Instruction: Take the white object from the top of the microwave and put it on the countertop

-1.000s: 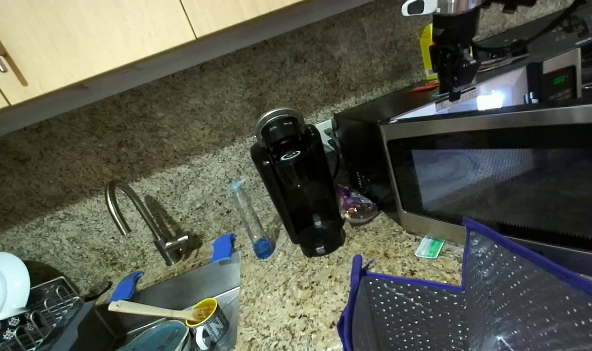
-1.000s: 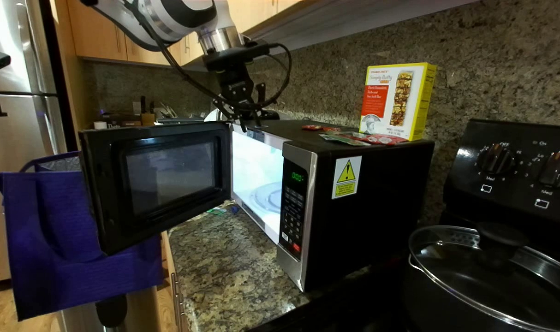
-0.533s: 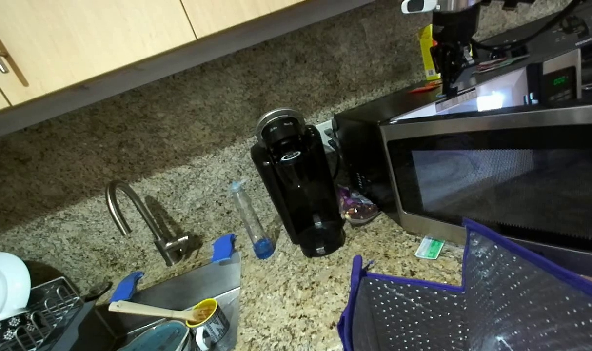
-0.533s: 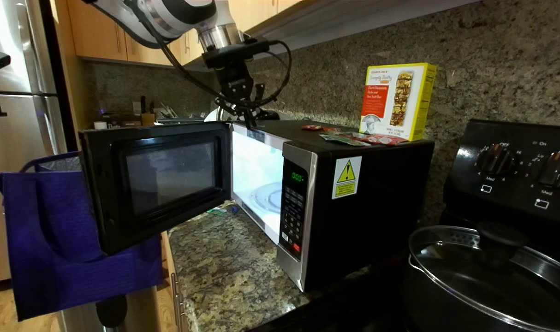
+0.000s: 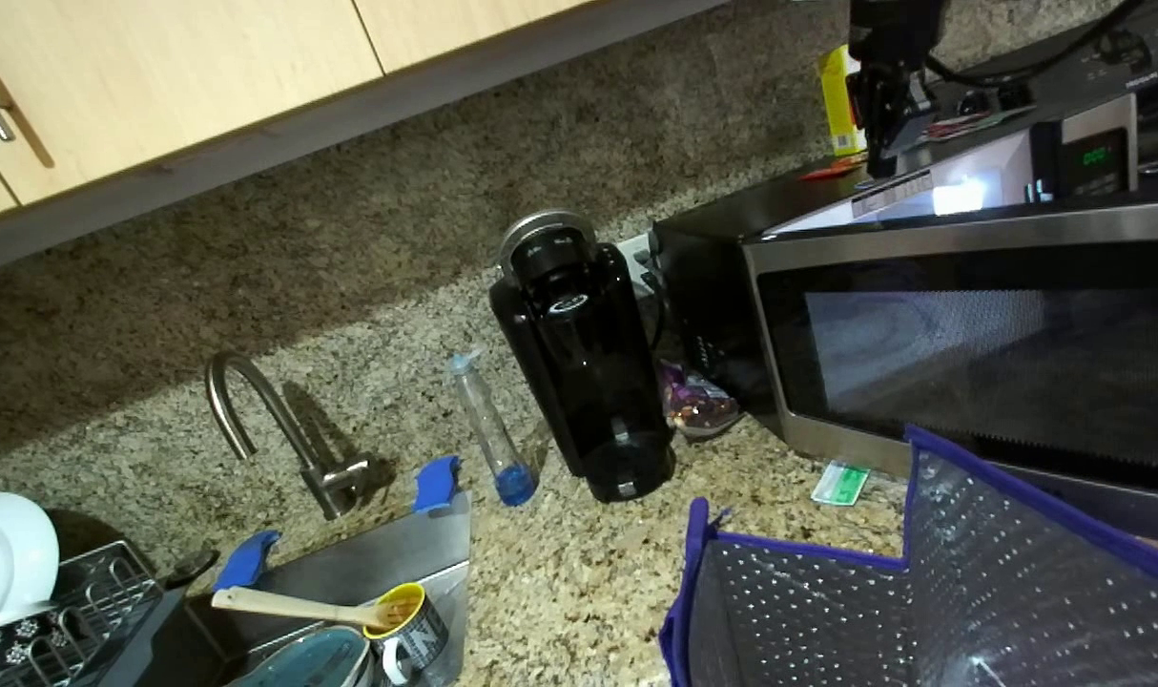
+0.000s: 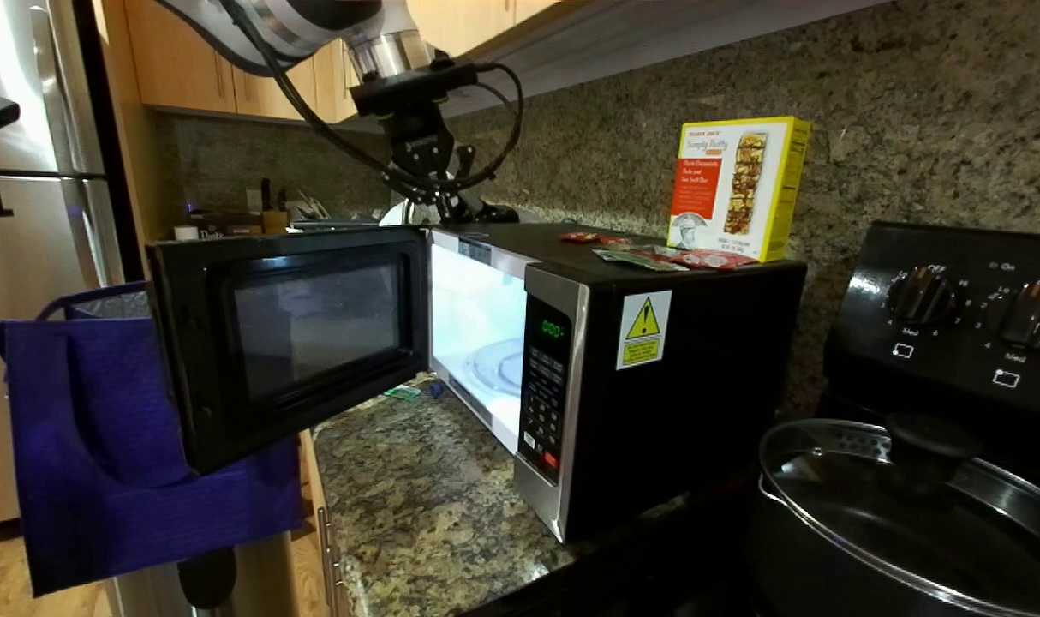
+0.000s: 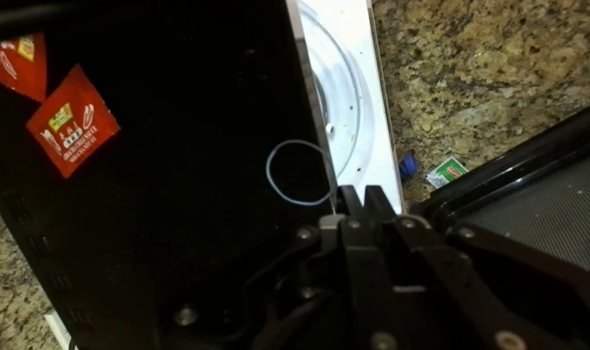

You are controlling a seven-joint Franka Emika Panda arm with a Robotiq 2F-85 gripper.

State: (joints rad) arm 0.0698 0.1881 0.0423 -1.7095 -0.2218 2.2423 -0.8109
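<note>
The white object is a thin white ring (image 7: 301, 204) on the black top of the microwave (image 6: 700, 386), at its front edge in the wrist view. The microwave also shows in an exterior view (image 5: 713, 315), with its door open. My gripper (image 7: 360, 192) is above the front edge, fingertips close together with only a narrow gap and nothing seen between them. The ring's right side runs along the outside of the left finger; I cannot tell if they touch. The gripper shows in both exterior views (image 5: 881, 170) (image 6: 457, 218). The granite countertop (image 6: 417, 497) lies below the open front.
Red sauce packets (image 7: 74, 124) and a yellow snack box (image 6: 730, 188) are on the microwave. The open door (image 6: 194, 343) swings out over the countertop, beside a purple bag (image 6: 126, 446). A green packet (image 5: 840, 484) and black coffee maker (image 5: 589, 363) stand nearby.
A second ago the fingertips were apart near the front edge; half a second ago they were together. Since then the gripper has risen slightly. The ring's earlier place is hard to see.
</note>
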